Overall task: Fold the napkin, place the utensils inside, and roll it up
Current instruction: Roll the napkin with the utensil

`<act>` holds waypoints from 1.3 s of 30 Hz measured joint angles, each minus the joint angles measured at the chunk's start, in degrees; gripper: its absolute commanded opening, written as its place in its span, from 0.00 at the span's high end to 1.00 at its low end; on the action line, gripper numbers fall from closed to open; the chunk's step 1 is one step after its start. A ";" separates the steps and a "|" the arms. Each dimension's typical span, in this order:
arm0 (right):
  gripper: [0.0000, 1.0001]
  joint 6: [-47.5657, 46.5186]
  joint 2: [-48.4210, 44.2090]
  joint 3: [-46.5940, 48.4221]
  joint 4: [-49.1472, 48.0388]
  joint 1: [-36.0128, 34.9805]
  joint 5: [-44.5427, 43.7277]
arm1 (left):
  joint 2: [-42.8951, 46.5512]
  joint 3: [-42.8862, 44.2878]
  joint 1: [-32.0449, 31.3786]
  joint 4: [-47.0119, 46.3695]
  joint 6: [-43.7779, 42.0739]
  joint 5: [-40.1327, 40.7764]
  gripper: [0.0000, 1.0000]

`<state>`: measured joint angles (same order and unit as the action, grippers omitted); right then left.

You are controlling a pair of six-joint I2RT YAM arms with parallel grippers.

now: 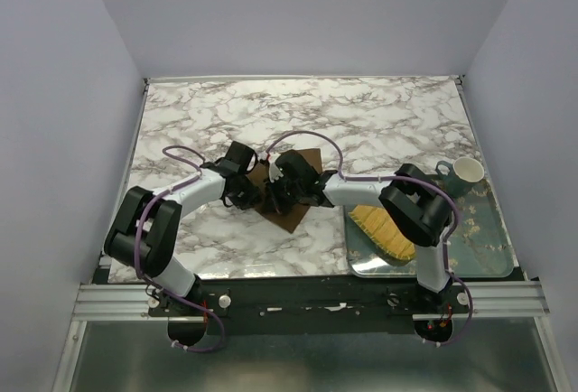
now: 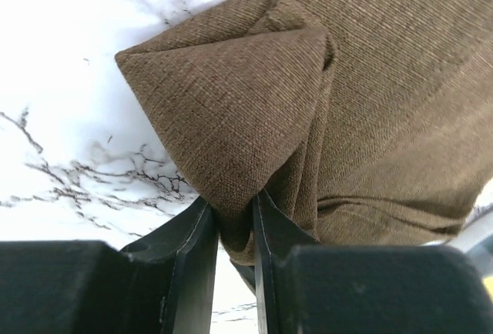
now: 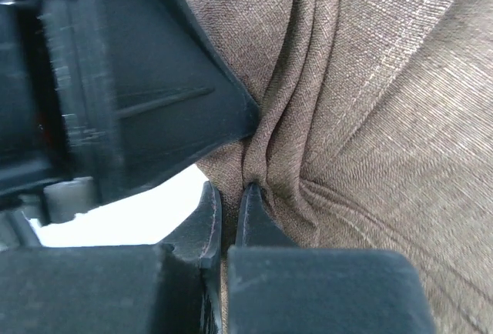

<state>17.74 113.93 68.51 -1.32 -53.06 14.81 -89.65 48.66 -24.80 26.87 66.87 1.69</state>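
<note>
The napkin lies bunched near the centre of the marble table. At the cloth's 9 o'clock edge, the left gripper has its jaws clamped on a folded corner. Immediately at its 3 o'clock, the right gripper has its jaws pinched on a gathered pleat. A tray at the table's 4 o'clock carries a yellow bamboo mat. A mug stands at the tray's 1 o'clock.

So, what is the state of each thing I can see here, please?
napkin, bunched into folds, pinched by both grippers
left gripper, shut on the napkin
right gripper, shut on the napkin
mug, upright, on the tray
yellow mat, lying on the tray, partly hidden
</note>
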 measured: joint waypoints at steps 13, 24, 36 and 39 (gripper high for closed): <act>0.99 8.24 7.74 0.26 -4.66 10.58 33.77 | 15.65 -6.60 2.73 -5.03 -13.77 -1.88 0.10; 0.99 17.07 12.87 1.55 -4.94 13.81 46.14 | 21.29 -14.43 1.05 -5.90 -9.88 -7.63 0.17; 1.00 19.74 13.18 1.18 -6.32 14.16 47.56 | 16.22 -15.30 -0.09 -9.07 -1.95 -4.98 0.34; 0.99 19.74 13.18 1.18 -6.34 14.16 47.63 | 15.80 -15.65 -0.46 -10.45 -0.72 -3.30 0.36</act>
<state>37.47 127.11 69.69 -7.66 -38.89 62.43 -73.84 33.01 -25.26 16.43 66.15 -1.61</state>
